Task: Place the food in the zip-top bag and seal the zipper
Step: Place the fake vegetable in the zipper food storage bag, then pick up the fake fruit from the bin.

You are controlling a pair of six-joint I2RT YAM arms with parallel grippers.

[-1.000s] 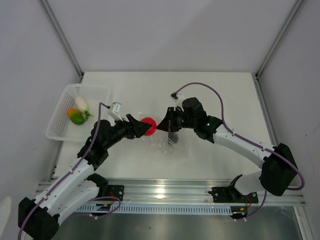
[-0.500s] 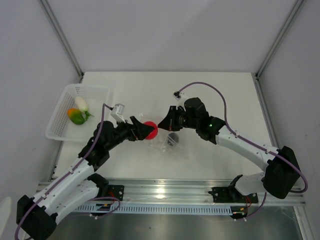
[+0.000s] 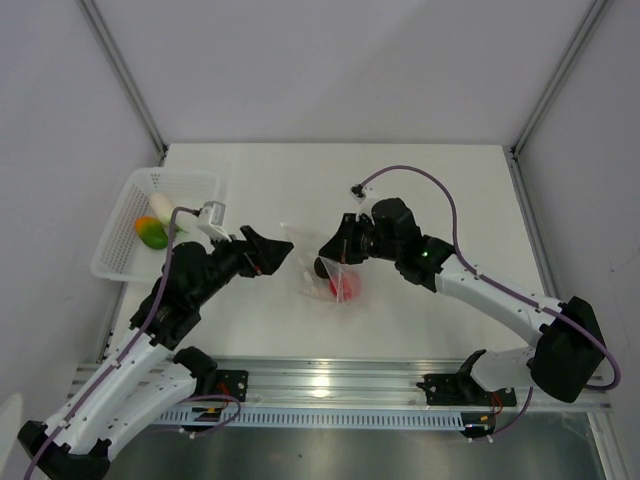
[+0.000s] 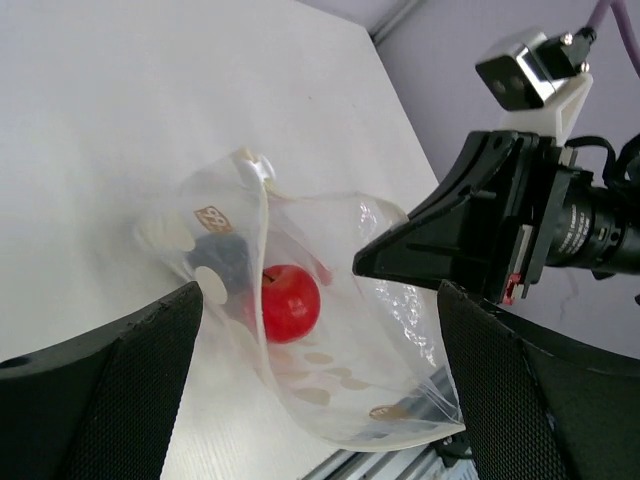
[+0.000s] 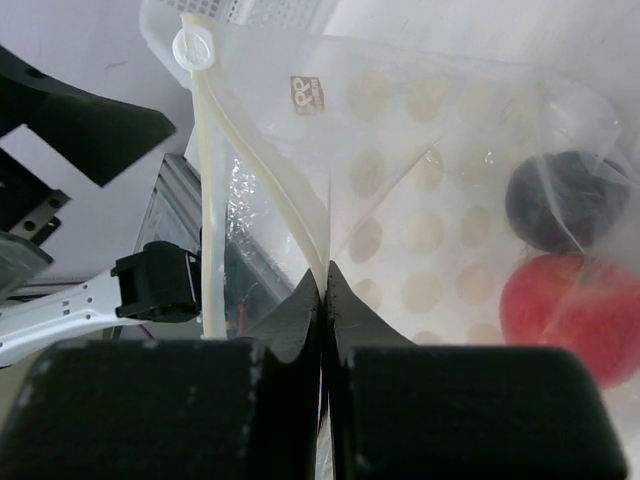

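**Top external view.** The left gripper (image 3: 278,256) hovers above the table (image 3: 420,190), just left of the zip-top bag (image 3: 345,295). Its jaws are spread and grip nothing. The right gripper (image 3: 330,256) is closed on the bag's far edge, near the middle of the table. The red tomato (image 3: 340,287) lies inside the bag, beside a dark round piece (image 3: 322,267). The white perforated basket (image 3: 190,182) stands at the table's left edge. It holds the white oblong piece (image 3: 162,208) and the orange-and-green piece (image 3: 151,233).

**Left wrist view.** The left arm's own fingers (image 4: 120,385) frame the bag's gaping mouth on either side, well apart and touching neither bag nor food. The tomato rests low in the bag with the dark piece just beside it. The right gripper enters from the right, its tip at the bag's rim.

**Right wrist view.** The right fingers (image 5: 290,320) are pressed together on the bag's rim. From the bag's corner at upper left the two whitish strips of the zipper (image 5: 208,190) run apart, so the mouth is unsealed. The tomato and the dark piece show through the printed film at right.
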